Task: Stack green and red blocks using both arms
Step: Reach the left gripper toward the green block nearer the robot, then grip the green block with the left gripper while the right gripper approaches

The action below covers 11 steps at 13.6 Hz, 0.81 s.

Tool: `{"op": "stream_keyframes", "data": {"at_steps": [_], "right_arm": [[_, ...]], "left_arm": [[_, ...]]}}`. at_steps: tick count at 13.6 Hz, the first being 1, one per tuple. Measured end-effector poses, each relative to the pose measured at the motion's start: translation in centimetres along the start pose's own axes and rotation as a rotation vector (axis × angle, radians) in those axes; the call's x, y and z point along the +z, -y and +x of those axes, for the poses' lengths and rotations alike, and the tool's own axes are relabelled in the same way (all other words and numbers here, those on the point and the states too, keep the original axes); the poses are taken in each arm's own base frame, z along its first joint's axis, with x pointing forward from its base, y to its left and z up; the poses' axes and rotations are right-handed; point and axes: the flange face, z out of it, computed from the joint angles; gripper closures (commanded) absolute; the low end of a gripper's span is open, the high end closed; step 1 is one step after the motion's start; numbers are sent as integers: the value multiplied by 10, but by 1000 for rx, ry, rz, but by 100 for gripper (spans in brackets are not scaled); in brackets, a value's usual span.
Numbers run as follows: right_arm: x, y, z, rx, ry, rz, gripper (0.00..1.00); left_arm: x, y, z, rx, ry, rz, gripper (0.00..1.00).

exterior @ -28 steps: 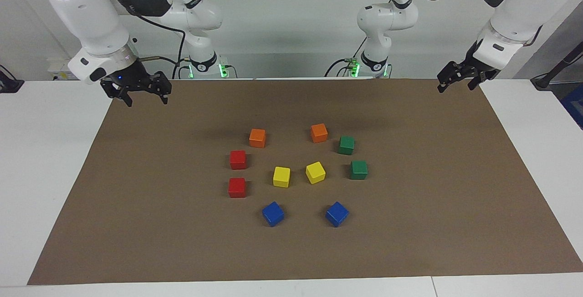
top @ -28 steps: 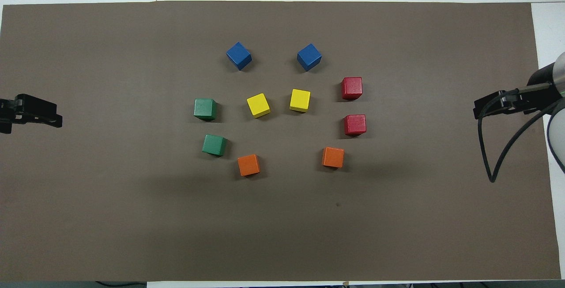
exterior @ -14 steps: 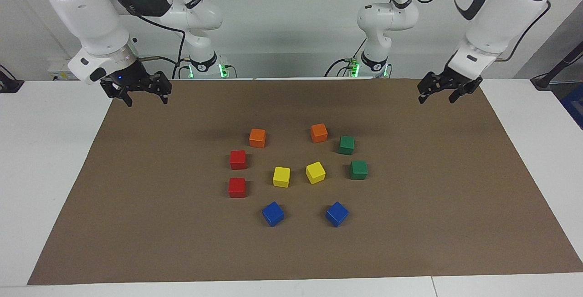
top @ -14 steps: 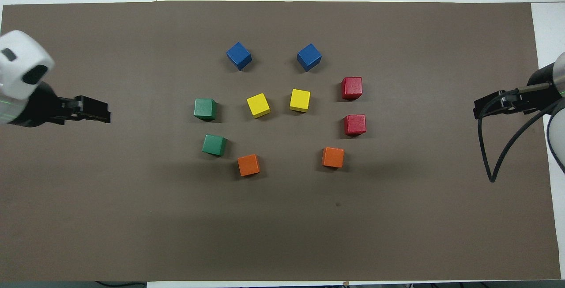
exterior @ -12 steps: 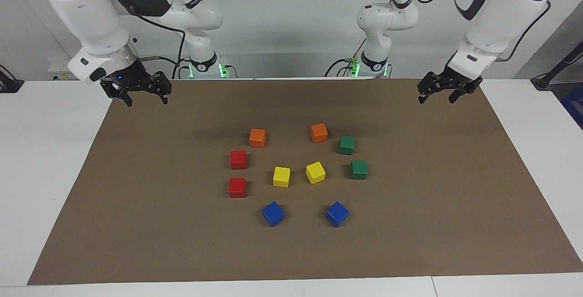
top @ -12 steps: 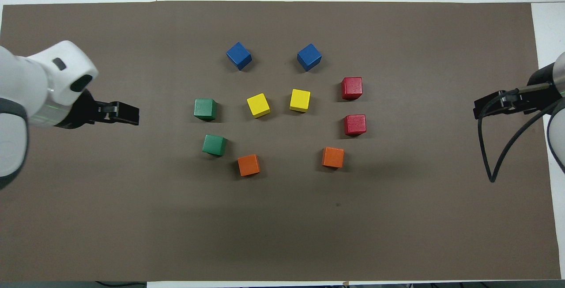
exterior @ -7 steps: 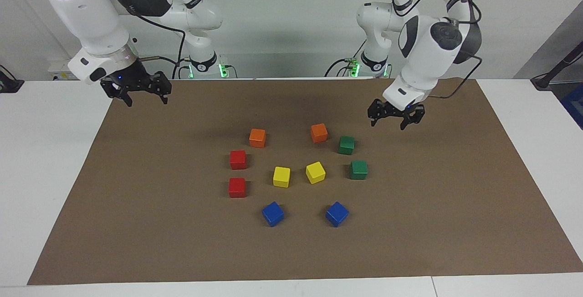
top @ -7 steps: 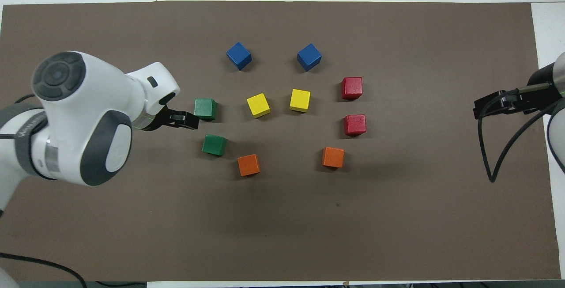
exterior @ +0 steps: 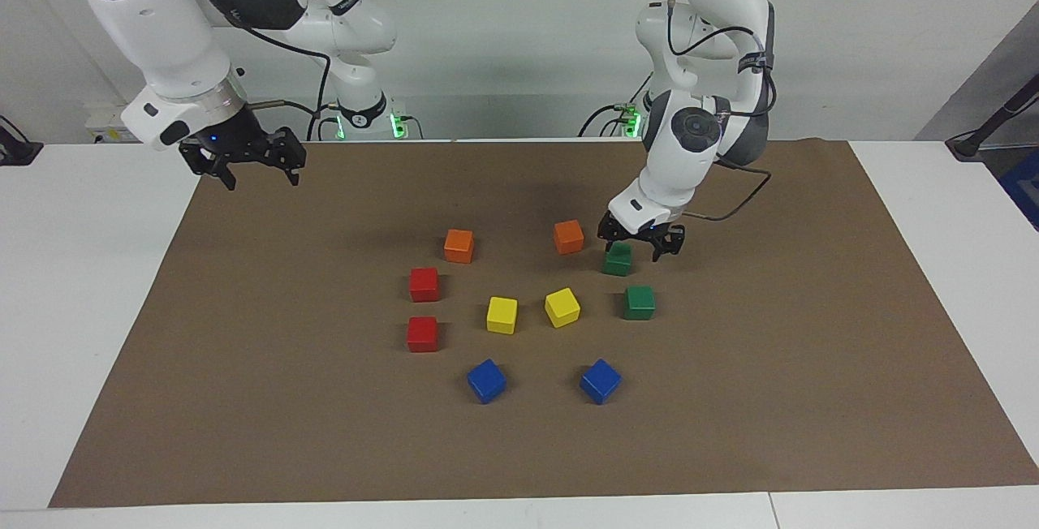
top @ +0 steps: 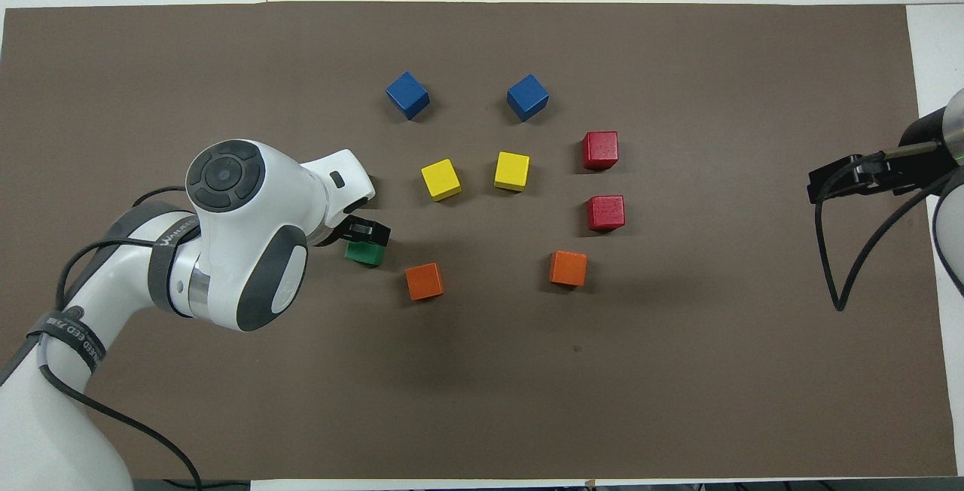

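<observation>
Two green blocks lie toward the left arm's end of the cluster. My left gripper [exterior: 638,242] hangs open, low over the nearer green block [exterior: 617,261], partly covering its top; contact cannot be told. In the overhead view the left gripper [top: 367,233] overlaps that green block [top: 366,254], and the arm hides the other one. The farther green block [exterior: 639,303] stands free. Two red blocks [exterior: 424,284] [exterior: 422,334] lie toward the right arm's end, also seen as red blocks [top: 600,150] [top: 605,213]. My right gripper [exterior: 260,176] waits open over the mat's edge.
A brown mat [exterior: 519,448] covers the white table. Two orange cubes [exterior: 459,246] [exterior: 568,237] lie nearest the robots, the second close beside the left gripper. Two yellow cubes [exterior: 502,315] [exterior: 562,307] sit in the middle, two blue cubes [exterior: 486,380] [exterior: 601,380] farthest out.
The left arm has swung in from the mat's edge and come down over the nearer green block. The right arm and all blocks have stayed still.
</observation>
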Motion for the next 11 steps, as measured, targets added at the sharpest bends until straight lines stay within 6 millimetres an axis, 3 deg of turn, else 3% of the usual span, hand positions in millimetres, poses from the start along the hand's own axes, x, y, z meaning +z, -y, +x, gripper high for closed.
{"op": "stream_keyframes", "data": {"at_steps": [6,8,11], "right_arm": [[1,10,1,6,2,-1,0],[1,35,1,20,1,-5,0],[0,89,0,55,-12,-11,0]], "left_arm": [[24,-17,-13,34,-6,4,0],[29,-18,-16,35,-3,4,0],[30,-17,-16,34,-8,4,0]]}}
